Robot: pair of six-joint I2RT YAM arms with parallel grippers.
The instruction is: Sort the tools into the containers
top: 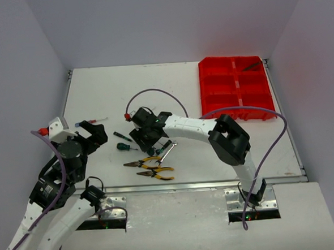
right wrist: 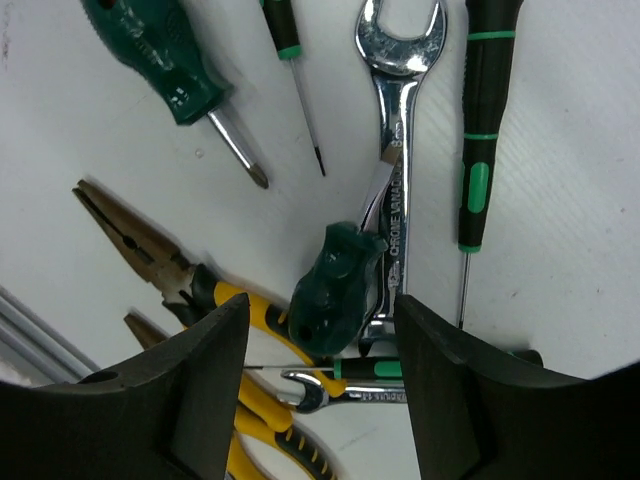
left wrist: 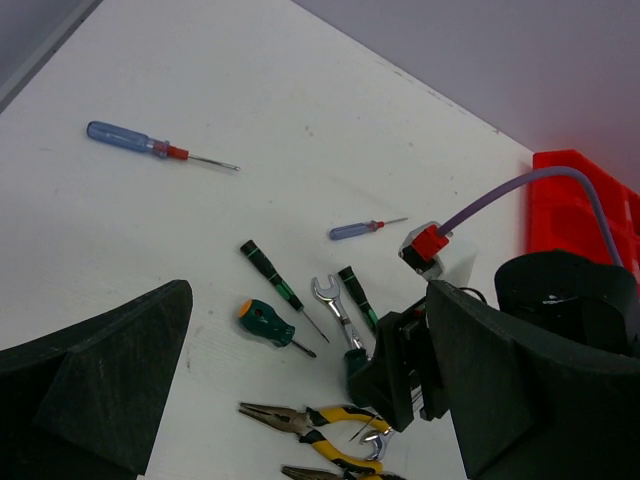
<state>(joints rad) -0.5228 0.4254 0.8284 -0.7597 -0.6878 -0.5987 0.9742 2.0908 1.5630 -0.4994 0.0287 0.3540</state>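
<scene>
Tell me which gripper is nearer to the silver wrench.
Right. The right gripper is just above the silver wrench, straddling a stubby green screwdriver on it; the left gripper is farther left, apart.

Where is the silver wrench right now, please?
In the right wrist view, the silver wrench lies beside a slim black-and-green screwdriver, its shaft under a stubby green screwdriver within the right claw.
</scene>
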